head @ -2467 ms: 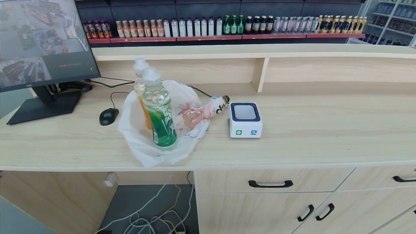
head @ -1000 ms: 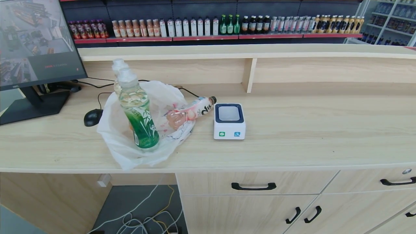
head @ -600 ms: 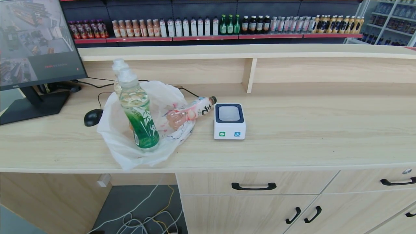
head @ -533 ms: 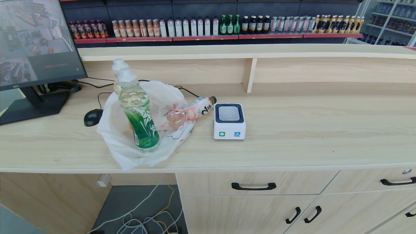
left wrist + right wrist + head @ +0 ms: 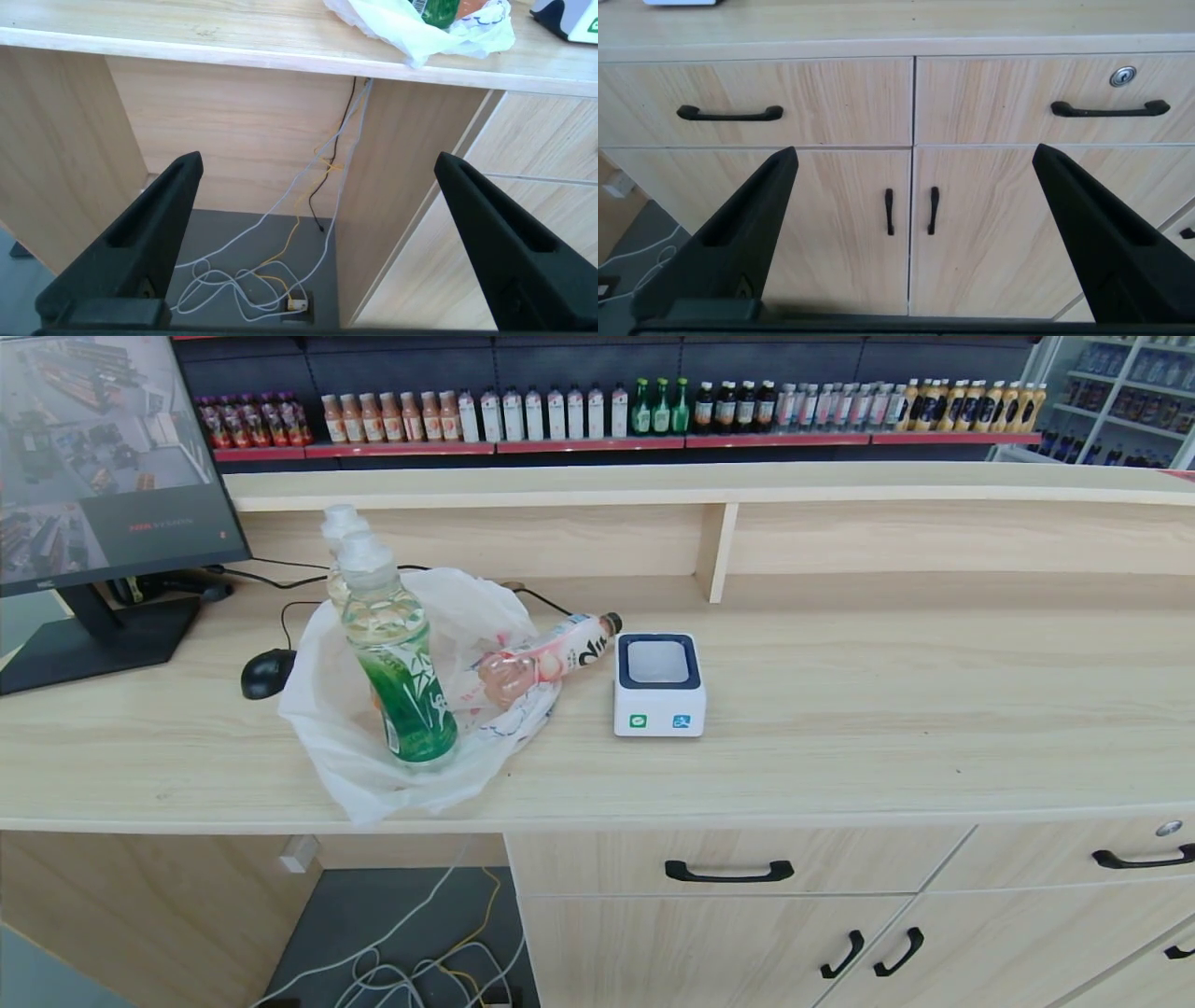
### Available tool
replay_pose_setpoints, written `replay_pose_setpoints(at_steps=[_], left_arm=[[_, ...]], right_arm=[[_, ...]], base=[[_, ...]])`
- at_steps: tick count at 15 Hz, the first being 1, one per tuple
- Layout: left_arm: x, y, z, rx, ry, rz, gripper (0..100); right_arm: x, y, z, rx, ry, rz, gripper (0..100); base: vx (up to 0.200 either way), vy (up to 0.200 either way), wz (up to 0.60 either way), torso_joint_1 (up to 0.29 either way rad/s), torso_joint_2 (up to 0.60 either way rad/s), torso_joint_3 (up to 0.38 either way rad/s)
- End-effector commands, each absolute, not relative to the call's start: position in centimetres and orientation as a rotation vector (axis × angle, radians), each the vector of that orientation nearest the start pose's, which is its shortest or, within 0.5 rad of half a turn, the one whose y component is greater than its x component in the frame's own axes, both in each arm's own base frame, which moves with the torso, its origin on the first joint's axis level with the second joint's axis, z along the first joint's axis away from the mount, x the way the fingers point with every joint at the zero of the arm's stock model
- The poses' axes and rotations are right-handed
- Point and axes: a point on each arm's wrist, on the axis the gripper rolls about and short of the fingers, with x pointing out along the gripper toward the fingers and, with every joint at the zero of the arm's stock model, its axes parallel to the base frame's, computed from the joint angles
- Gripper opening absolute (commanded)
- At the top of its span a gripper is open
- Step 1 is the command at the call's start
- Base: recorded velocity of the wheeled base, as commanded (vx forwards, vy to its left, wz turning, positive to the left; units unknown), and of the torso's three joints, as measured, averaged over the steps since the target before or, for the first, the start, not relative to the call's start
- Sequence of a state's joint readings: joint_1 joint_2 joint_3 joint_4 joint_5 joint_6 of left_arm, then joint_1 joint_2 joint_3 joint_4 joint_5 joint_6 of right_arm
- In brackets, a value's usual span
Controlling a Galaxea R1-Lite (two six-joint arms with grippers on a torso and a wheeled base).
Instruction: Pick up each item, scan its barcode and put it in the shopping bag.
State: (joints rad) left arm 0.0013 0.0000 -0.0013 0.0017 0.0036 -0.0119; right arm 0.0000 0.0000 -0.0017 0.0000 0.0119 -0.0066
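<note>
Noting nothing moved this last second: bottles (image 5: 406, 681) stay in the shopping bag (image 5: 373, 789); left gripper (image 5: 318, 159) and right gripper (image 5: 915, 149) hang spread, empty. Task looks finished.

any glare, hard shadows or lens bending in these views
Head view: the front edge of the counter bows slightly, lens bending; soft shade under the upper ledge; highlights on the green-label bottle. Left wrist view: the left gripper shows dark against a dim kneehole. Right wrist view: even light on the drawers, no glare.
</note>
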Motion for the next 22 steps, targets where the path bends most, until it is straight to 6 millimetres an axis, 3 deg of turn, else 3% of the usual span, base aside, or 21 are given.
replay_pose_setpoints(at_steps=[1, 22], left_arm=[[-2.29, 0.01, 7.57, -0.012, 0.000, 0.006, 100], [-2.29, 0.01, 7.57, -0.012, 0.000, 0.006, 100]], right_arm=[[-2.29, 0.03, 7.59, -0.006, -0.002, 0.012, 100], [-2.29, 0.03, 7.59, -0.006, -0.002, 0.012, 100]], base=[[0.000, 0.000, 0.00, 0.000, 0.00, 0.000], [0.000, 0.000, 0.00, 0.000, 0.00, 0.000]])
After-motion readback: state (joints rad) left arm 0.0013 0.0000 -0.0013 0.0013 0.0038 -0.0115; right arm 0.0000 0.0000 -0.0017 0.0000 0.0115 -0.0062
